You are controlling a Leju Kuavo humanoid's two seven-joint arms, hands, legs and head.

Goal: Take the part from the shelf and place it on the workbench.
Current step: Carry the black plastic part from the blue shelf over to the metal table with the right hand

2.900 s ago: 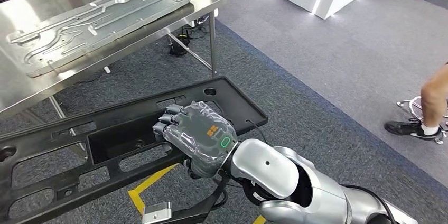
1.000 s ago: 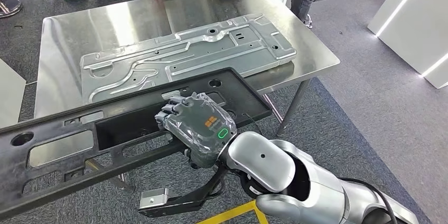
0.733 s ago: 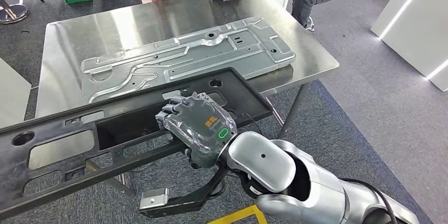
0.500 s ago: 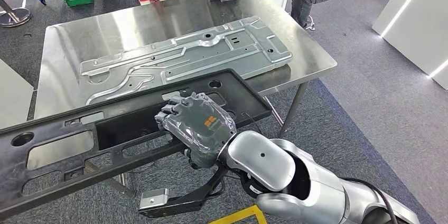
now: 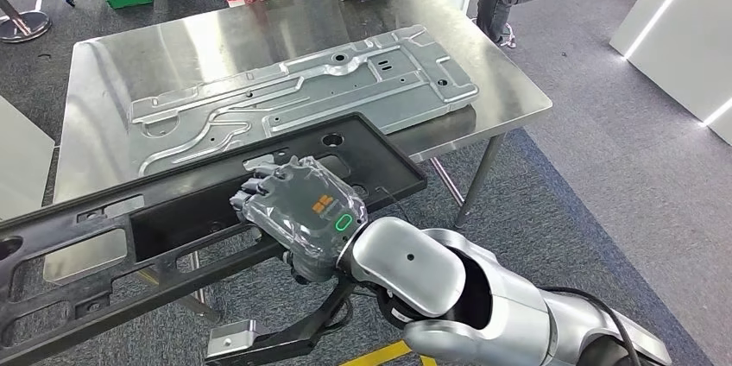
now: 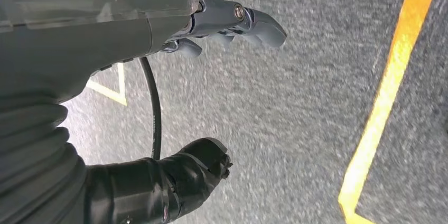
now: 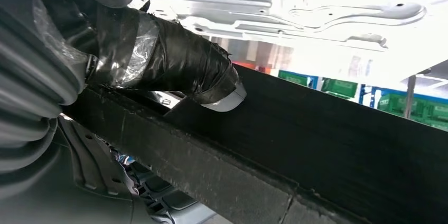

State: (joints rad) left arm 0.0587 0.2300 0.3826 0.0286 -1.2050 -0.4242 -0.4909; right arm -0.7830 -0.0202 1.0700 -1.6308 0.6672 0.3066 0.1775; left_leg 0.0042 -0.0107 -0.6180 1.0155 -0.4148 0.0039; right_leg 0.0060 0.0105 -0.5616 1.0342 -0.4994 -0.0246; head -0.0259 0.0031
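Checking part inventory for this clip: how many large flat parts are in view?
2. A silver stamped metal panel lies on the steel workbench; a long black plastic frame is held by the right hand at the bench's near edge.

Bright, even overhead light in my head view, sharp across the picture. The steel table (image 5: pixel 483 81) throws soft glare along its far side, and the silver panel (image 5: pixel 302 94) on it gleams. White light strips (image 5: pixel 669 16) glow far right. My right arm's shell (image 5: pixel 406 262) shines. At my left wrist the carpet (image 6: pixel 296 129) is smeared with blur. At my right wrist the silver panel blows out to white, and the black frame (image 7: pixel 343 139) sits dark, soft and grainy.
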